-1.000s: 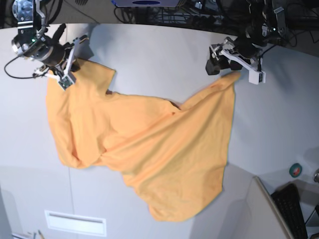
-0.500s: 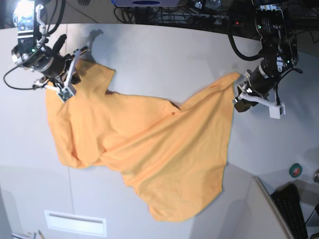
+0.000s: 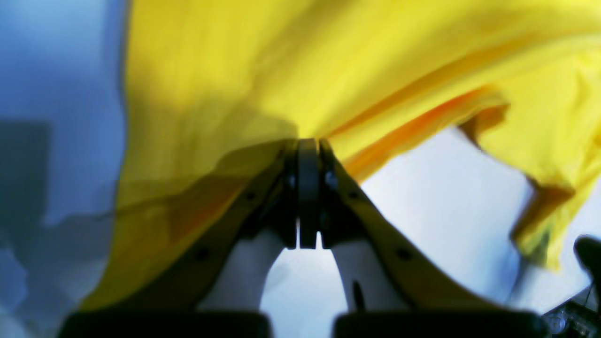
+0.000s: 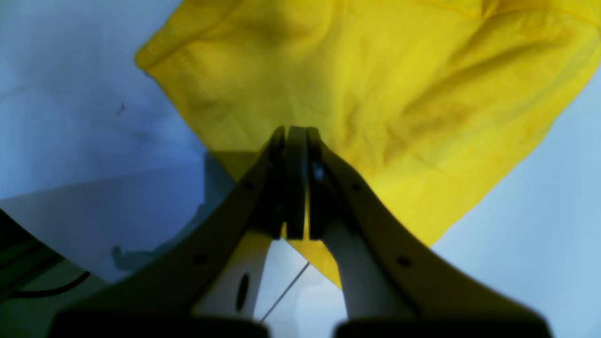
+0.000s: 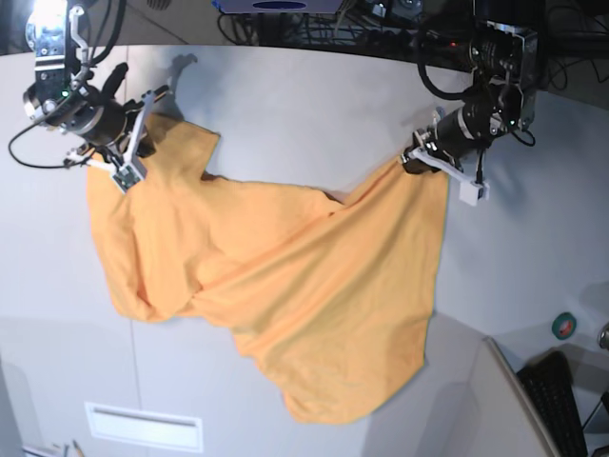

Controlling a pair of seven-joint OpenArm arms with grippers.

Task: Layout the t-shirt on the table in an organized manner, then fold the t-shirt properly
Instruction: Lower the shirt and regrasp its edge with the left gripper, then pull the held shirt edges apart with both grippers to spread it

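The light orange t-shirt (image 5: pixel 285 286) lies rumpled and stretched slantwise across the white table (image 5: pixel 304 95). No print shows. My right gripper (image 5: pixel 138 145) is at the shirt's upper left corner. In the right wrist view it (image 4: pixel 296 131) is shut above the cloth (image 4: pixel 375 84). My left gripper (image 5: pixel 411 160) is at the shirt's upper right corner. In the blurred left wrist view it (image 3: pixel 307 141) is shut, and folds of the shirt (image 3: pixel 281 61) run to its tips, with the cloth raised off the table (image 3: pixel 432 188).
A black keyboard (image 5: pixel 557 400) and a small green and red round thing (image 5: pixel 564 326) sit at the lower right. A white rectangular label (image 5: pixel 143 426) is near the front edge. Cables and gear line the back edge (image 5: pixel 314 29).
My left gripper moved up and left from beside the shirt's right edge onto its upper right corner. The right gripper and the shirt's lie have barely changed.
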